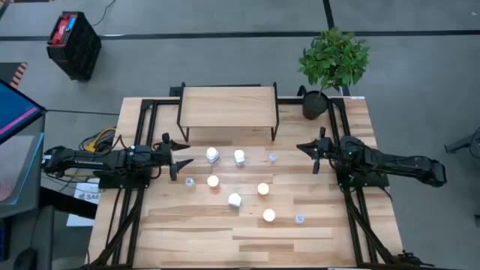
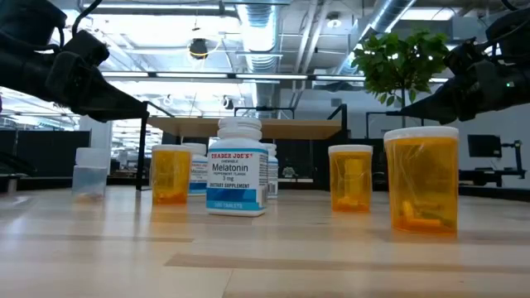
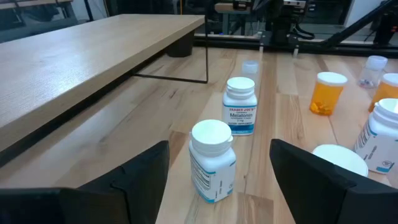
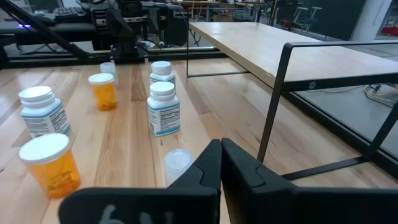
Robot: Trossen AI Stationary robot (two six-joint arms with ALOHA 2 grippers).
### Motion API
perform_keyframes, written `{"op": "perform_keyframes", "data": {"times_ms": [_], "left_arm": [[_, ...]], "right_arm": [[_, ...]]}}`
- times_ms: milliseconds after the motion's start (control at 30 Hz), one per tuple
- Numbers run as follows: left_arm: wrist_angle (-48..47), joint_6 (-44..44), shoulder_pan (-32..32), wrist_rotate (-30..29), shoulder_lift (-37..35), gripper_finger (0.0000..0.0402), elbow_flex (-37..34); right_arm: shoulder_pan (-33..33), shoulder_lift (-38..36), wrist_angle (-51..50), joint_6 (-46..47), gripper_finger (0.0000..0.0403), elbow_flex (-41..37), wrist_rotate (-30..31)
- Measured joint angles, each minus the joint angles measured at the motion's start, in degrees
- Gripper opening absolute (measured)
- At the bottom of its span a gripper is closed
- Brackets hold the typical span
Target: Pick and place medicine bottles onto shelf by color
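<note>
The shelf (image 1: 227, 105), a light board on thin black legs, stands at the table's far middle with nothing on it. Several small bottles stand upright on the table in front of it: white ones (image 1: 212, 155) (image 1: 239, 157) (image 1: 235, 199), orange ones (image 1: 213, 181) (image 1: 263, 189) (image 1: 268, 215) and clear ones (image 1: 272, 157) (image 1: 190, 181) (image 1: 300, 219). My left gripper (image 1: 184, 155) is open and empty, left of the white bottle (image 3: 212, 160), which stands ahead of its fingers. My right gripper (image 1: 304, 152) is shut and empty, right of the clear bottle (image 4: 178, 163).
A potted plant (image 1: 330, 64) stands at the table's far right corner, beside the shelf. The shelf's black legs (image 4: 273, 106) stand close to my right gripper. Bare table lies along the near edge (image 1: 240, 247).
</note>
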Motion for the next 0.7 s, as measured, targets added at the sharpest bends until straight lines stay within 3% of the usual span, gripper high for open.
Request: {"op": "perform_keyframes", "data": {"times_ms": [700], "left_arm": [[1.3,-0.4,0.0,-0.1,0.0,0.0267,0.0]], "right_arm": [[0.0,0.0,0.0,0.0,0.0027,0.0,0.0]]}}
